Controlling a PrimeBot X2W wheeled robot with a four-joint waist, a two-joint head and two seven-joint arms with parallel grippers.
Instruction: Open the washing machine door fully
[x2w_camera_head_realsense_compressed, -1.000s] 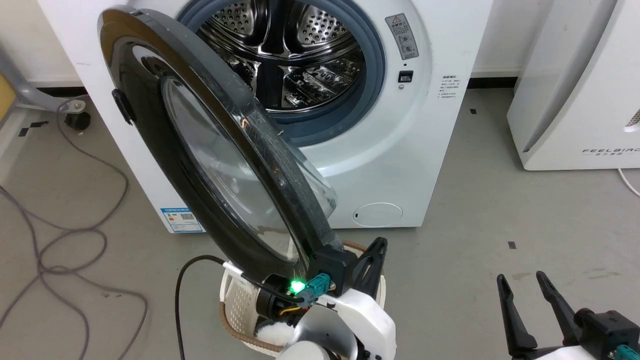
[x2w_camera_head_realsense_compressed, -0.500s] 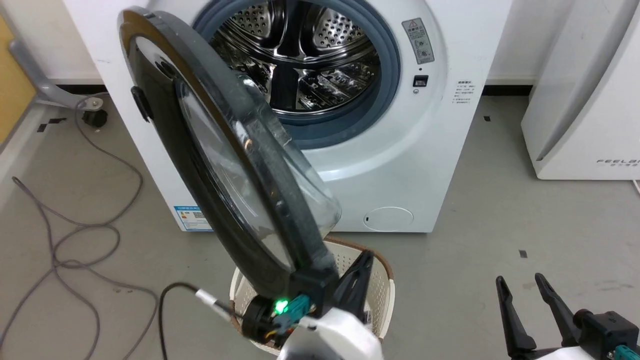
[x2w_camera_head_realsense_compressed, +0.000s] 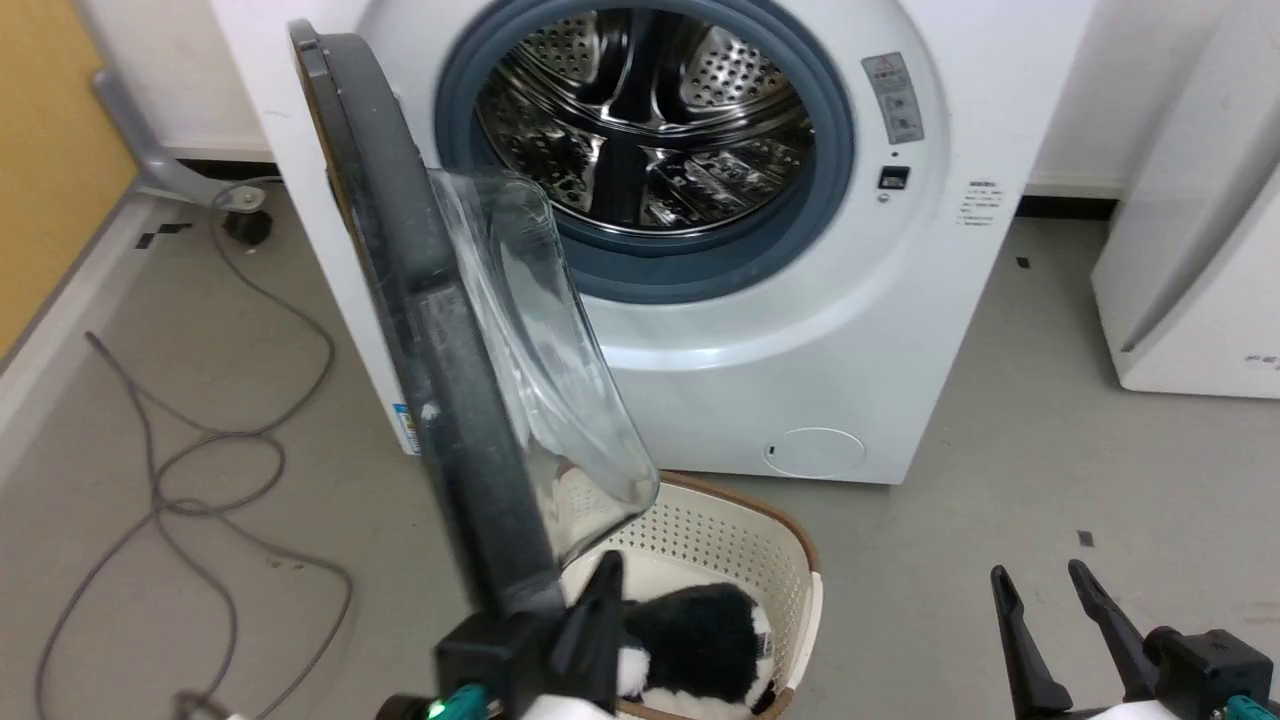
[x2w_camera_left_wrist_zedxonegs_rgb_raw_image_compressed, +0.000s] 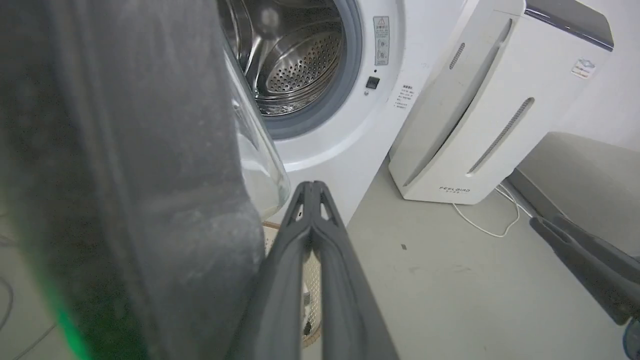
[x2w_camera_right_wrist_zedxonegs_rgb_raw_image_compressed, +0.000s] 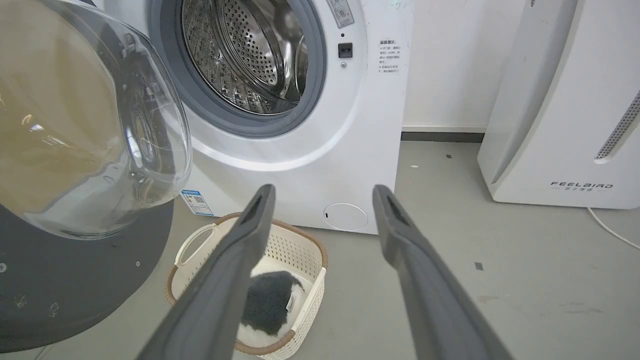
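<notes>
The washing machine (x2w_camera_head_realsense_compressed: 800, 330) stands with its steel drum (x2w_camera_head_realsense_compressed: 650, 110) exposed. Its door (x2w_camera_head_realsense_compressed: 440, 330) hangs open on the left, nearly edge-on in the head view, the clear glass bowl (x2w_camera_head_realsense_compressed: 540, 330) bulging toward the machine. My left gripper (x2w_camera_head_realsense_compressed: 605, 580) is at the door's lower rim, on the inner, bowl side. In the left wrist view this gripper (x2w_camera_left_wrist_zedxonegs_rgb_raw_image_compressed: 311, 187) is shut with nothing between its fingers, and the door (x2w_camera_left_wrist_zedxonegs_rgb_raw_image_compressed: 125, 150) lies against their left side. My right gripper (x2w_camera_head_realsense_compressed: 1050, 590) is open, low at the right and apart from the door (x2w_camera_right_wrist_zedxonegs_rgb_raw_image_compressed: 90, 125).
A cream basket (x2w_camera_head_realsense_compressed: 790, 540) holding a black-and-white plush sits on the floor below the door, in front of the machine. A grey cable (x2w_camera_head_realsense_compressed: 200, 470) loops over the floor at the left. A white appliance (x2w_camera_head_realsense_compressed: 1190, 250) stands at the right.
The door has swung further open to the left, from angled to nearly edge-on, with my left gripper following at its lower rim. The head camera has shifted. The right gripper stays put.
</notes>
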